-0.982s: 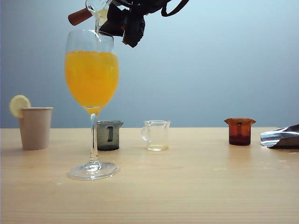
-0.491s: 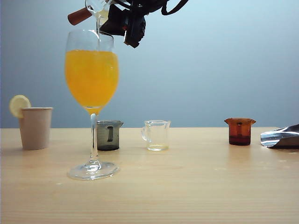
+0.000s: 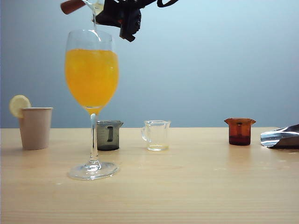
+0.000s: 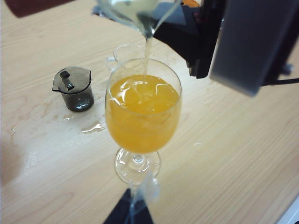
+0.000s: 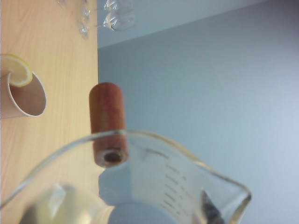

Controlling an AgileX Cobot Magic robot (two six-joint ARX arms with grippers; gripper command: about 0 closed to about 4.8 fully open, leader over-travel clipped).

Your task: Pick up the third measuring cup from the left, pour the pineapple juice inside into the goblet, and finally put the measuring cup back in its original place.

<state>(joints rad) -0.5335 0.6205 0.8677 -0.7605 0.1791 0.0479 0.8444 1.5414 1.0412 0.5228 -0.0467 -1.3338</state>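
The third measuring cup (image 3: 96, 5), clear glass with a brown wooden stick handle, is tilting above the goblet (image 3: 92, 93). Pale pineapple juice (image 4: 147, 51) is streaming thinly into the tall stemmed goblet, which is standing upright on the surface, holding vivid orange liquid.

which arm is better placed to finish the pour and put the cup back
Right. Its pincer already holds the third measuring cup tipped over the goblet, pineapple juice streaming in. The left pincer is shut on nothing, clear of the goblet.
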